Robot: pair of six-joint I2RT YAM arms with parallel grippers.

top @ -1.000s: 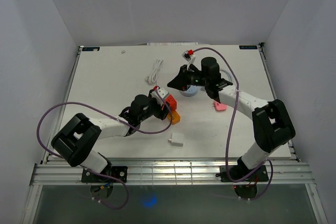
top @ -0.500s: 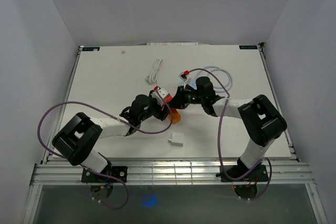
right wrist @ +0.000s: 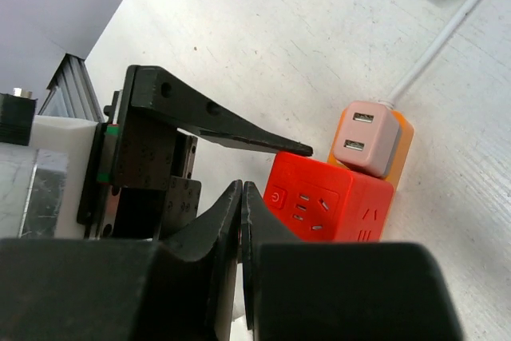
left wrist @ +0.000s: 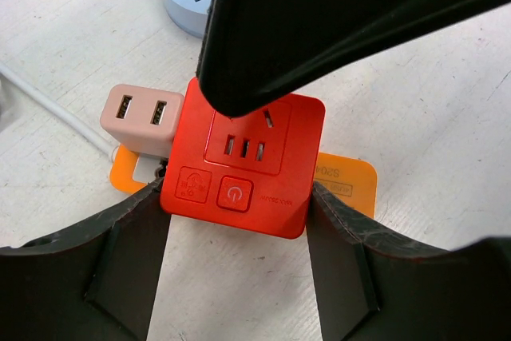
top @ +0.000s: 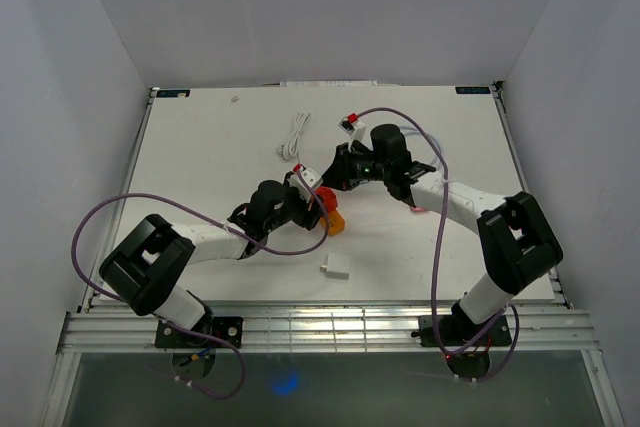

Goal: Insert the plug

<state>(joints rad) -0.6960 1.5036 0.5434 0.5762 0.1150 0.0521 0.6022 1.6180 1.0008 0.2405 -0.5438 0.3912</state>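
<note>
Gripping from the left, the left gripper [left wrist: 238, 197] had its jaws spread wide around the red socket cube [left wrist: 255, 157], one finger against each flank, bracing it on an orange power strip with its outlet face up. A coiled white cable [top: 295, 137] lay farther back, apart from the action. Touching the cube's left side was a pink USB charger [left wrist: 142, 117], and the end of the orange strip [left wrist: 345, 183] stuck out from under the cube on the right. The cube looked like the plug in question, though whether its prongs were seated in the strip was hidden from both wrist cameras. The outlet slots on the upward face were visibly empty. A white adapter block [top: 335, 266] lay untouched nearer the arms' bases. To the right, the right gripper [right wrist: 241, 197] was clenched tight with nothing between its fingers, poised just above the cube's face. A blue round socket [left wrist: 185, 1] sat behind it, also unused. The cube was steadied, then, but no insertion could be confirmed, and the plug probably had yet to be pressed home.
</note>
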